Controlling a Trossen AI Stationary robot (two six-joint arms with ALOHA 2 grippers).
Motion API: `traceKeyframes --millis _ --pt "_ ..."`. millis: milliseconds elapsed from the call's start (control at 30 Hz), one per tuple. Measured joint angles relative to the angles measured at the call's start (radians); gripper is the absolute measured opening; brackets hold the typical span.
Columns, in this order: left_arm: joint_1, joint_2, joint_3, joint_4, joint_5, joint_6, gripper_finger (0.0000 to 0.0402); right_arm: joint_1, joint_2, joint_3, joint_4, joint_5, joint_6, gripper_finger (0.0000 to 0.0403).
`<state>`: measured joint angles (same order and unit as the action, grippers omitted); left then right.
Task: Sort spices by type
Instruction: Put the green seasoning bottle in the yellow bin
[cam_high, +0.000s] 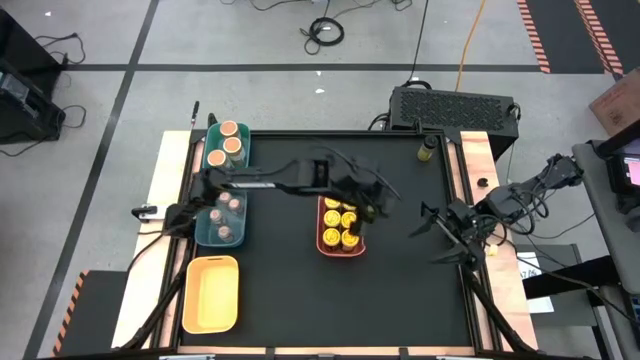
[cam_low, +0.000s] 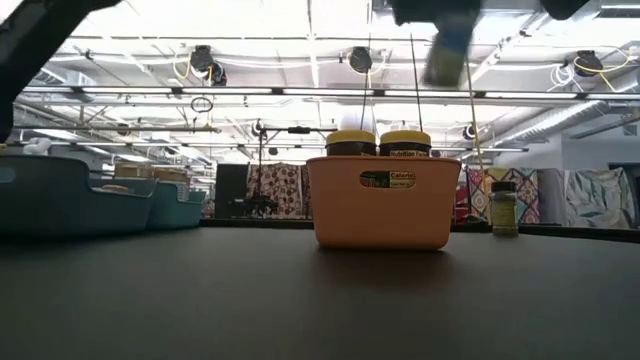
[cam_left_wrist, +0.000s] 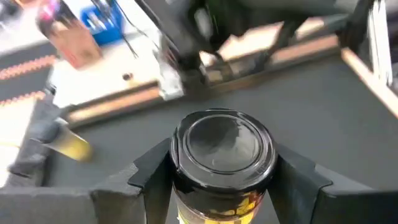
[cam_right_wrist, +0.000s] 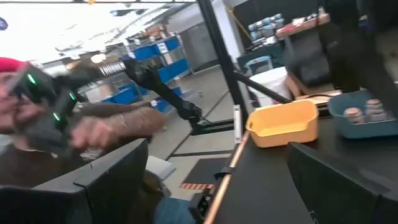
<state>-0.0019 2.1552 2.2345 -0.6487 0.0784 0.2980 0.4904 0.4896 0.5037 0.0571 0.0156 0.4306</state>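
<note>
While the left gripper (cam_high: 368, 207) hangs over the table's middle, just at 3 o'clock of the coral tray (cam_high: 340, 243) of yellow-lidded jars (cam_high: 340, 225), its fingers (cam_left_wrist: 298, 171) clamp a dark-lidded jar (cam_left_wrist: 222, 149). Toward 3 o'clock, the right gripper (cam_high: 428, 228) waits near the table edge, jaws apart.

Looks like a lab or workshop: exposed ceiling lights (cam_low: 360, 58), cables (cam_high: 325, 30) across taped floor, blue storage bins (cam_right_wrist: 152, 48).
</note>
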Motion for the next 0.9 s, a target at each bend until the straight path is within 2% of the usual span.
traceKeyframes --millis 133,233,367,533,600,700,900 --pt "0.015 -0.104 0.001 -0.061 0.006 -0.039 0.0212 0.000 0.011 0.000 -0.010 0.026 -0.034 0.0375" --pt "0.029 -0.166 0.002 -0.139 0.051 -0.077 0.0212 0.000 0.013 0.000 -0.022 0.046 -0.034 0.0375" --pt "0.042 -0.243 0.001 -0.239 0.045 -0.120 0.0212 0.000 0.014 0.000 -0.038 0.046 -0.035 0.0375" --pt "0.028 -0.350 -0.003 -0.436 0.057 -0.144 0.0212 0.000 0.026 0.000 -0.065 0.062 -0.069 0.0375" --pt "0.011 -0.400 -0.049 -0.478 0.094 -0.160 0.0212 0.000 0.037 0.000 -0.068 0.078 -0.079 0.0375" --pt "-0.026 -0.497 -0.161 -0.470 0.092 -0.206 0.0212 0.000 0.049 0.000 -0.072 0.114 -0.100 0.0375" --pt "-0.085 -0.769 -0.524 -0.382 -0.138 -0.368 0.0212 0.000 0.071 0.000 -0.069 0.163 -0.102 0.0375"
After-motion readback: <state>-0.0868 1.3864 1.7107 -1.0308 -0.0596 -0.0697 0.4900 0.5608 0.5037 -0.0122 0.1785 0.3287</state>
